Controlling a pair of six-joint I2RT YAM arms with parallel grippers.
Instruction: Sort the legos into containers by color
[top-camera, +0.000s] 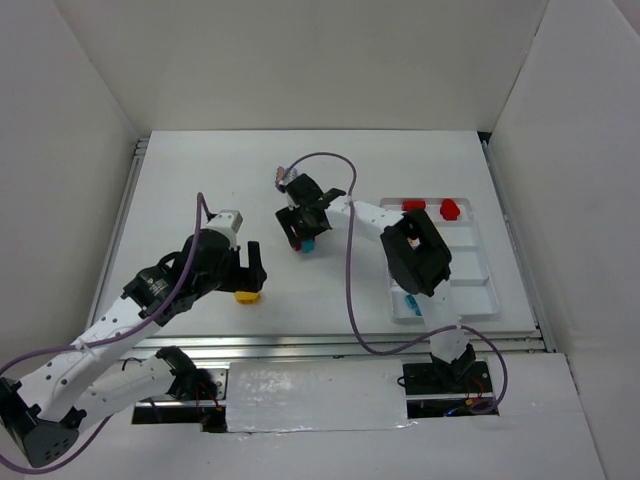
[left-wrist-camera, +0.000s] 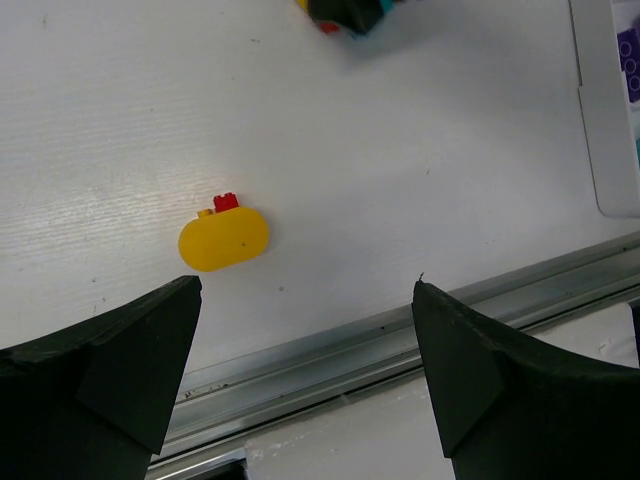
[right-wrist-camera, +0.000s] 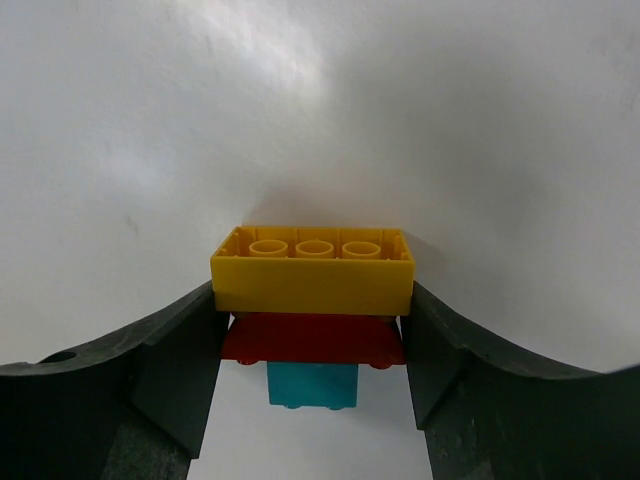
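My right gripper (right-wrist-camera: 312, 320) is shut on a lego cluster (right-wrist-camera: 312, 285): a yellow brick stacked on a red piece and a teal brick. In the top view this gripper (top-camera: 303, 232) is at the table's middle with the teal brick (top-camera: 308, 245) showing under it. A yellow rounded lego with a small red brick on it (left-wrist-camera: 224, 236) lies on the table, just ahead of my open, empty left gripper (left-wrist-camera: 305, 330); it also shows in the top view (top-camera: 247, 296). The white tray (top-camera: 475, 262) at the right holds two red legos (top-camera: 450, 209) in its far compartment.
The right arm's black body (top-camera: 415, 255) hangs over the tray's left part. A metal rail (left-wrist-camera: 400, 340) runs along the table's near edge. White walls enclose the table on three sides.
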